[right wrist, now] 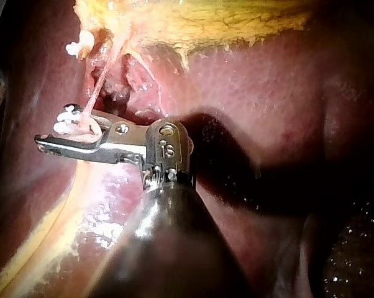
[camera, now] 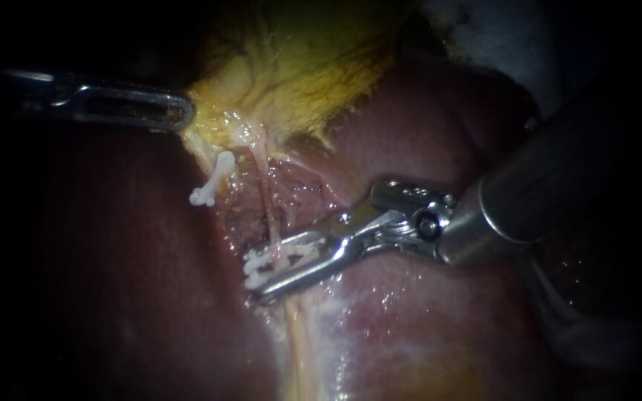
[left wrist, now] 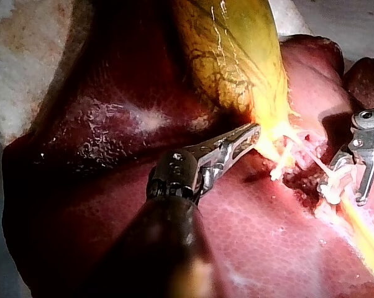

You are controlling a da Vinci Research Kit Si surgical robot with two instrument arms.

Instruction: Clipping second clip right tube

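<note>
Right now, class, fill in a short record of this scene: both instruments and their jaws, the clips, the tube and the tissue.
left instrument: jaws shut on the gallbladder at its edge
right instrument: jaws still parted, with a white clip between them
tube: thin, pink, runs down into that clip
other clip: white, nearer the gallbladder, touched by neither instrument
liver: dark red, under and around the site
</note>
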